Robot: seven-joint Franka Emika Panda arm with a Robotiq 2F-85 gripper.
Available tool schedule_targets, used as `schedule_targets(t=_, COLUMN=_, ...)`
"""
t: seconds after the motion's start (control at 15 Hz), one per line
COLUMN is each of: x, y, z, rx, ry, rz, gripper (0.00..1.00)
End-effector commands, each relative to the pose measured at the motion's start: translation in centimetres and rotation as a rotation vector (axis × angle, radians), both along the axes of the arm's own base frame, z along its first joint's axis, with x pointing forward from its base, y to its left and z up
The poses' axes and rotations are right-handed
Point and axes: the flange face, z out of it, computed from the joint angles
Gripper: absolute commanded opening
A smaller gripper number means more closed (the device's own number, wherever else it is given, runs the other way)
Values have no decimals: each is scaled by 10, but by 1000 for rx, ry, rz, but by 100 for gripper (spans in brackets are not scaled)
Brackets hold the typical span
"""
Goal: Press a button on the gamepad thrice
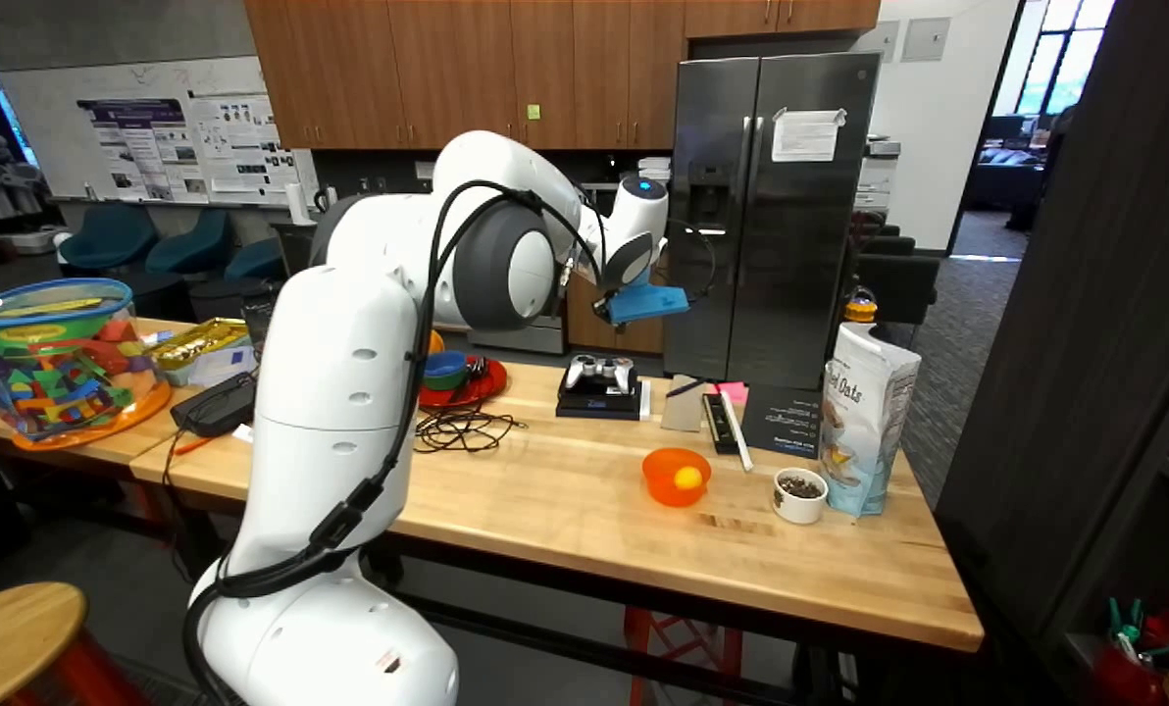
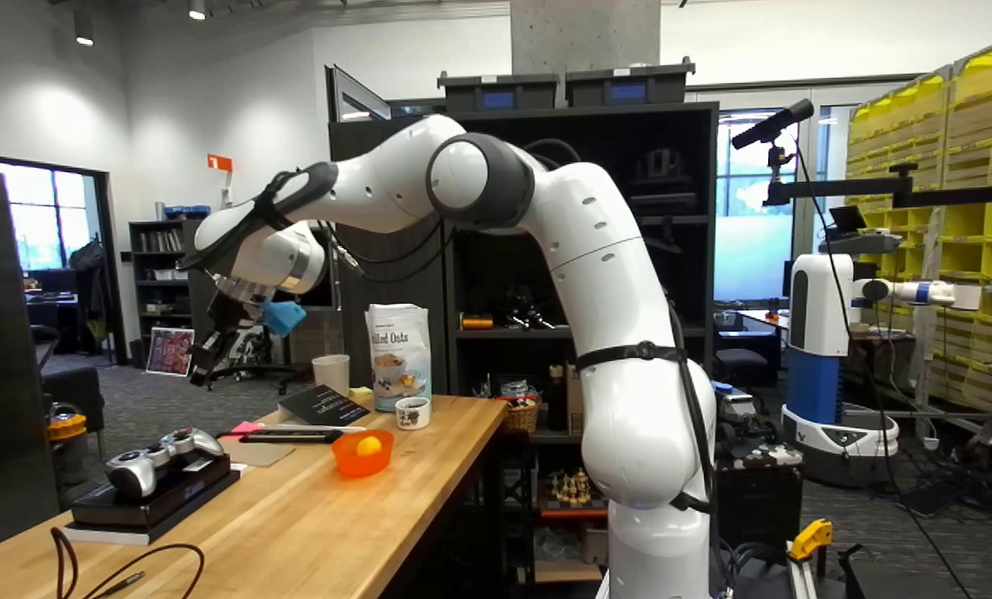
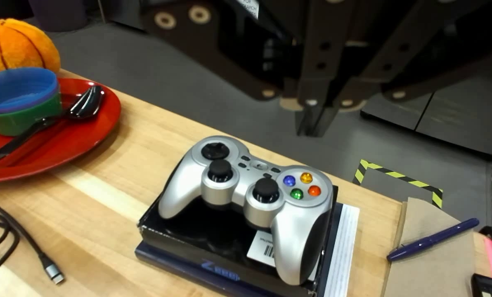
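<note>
The gamepad (image 3: 246, 189) is silver with black sticks and lies on a black box (image 3: 196, 243) on the table. It also shows in both exterior views (image 1: 599, 373) (image 2: 163, 457). In the wrist view its blue button (image 3: 289, 180), yellow button (image 3: 306, 177), red button (image 3: 314, 190) and green button (image 3: 296, 194) face up. My gripper (image 3: 310, 126) comes in from the top of the wrist view, its fingertips together with nothing between them. In an exterior view the gripper (image 2: 200, 376) hangs in the air well above the gamepad, apart from it.
A red plate (image 3: 101, 119) with stacked cups and black cutlery stands beside the box. Black cables (image 1: 462, 429) lie nearby. A pen (image 3: 434, 239) lies on brown paper. An orange bowl (image 1: 668, 490), a white cup (image 1: 798, 505) and an oats bag (image 1: 864, 431) stand farther along the table (image 1: 565, 490).
</note>
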Motion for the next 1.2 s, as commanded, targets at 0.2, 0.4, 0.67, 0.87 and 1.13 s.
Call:
schedule_targets(t=0.2, x=9, y=0, z=-13, rx=5, ry=-29, rz=37, gripper=0)
schedule_targets(t=0.4, x=12, y=3, z=-17, rx=5, ry=-61, rz=66, gripper=0)
schedule_targets(t=0.67, x=18, y=1, z=-27, rx=1, ry=-93, rz=80, gripper=0)
schedule_targets(t=0.87, x=21, y=0, z=-35, rx=-6, ry=-97, rz=89, gripper=0)
schedule_targets(t=1.13, x=23, y=1, z=-44, rx=-3, ry=-95, rz=106, gripper=0)
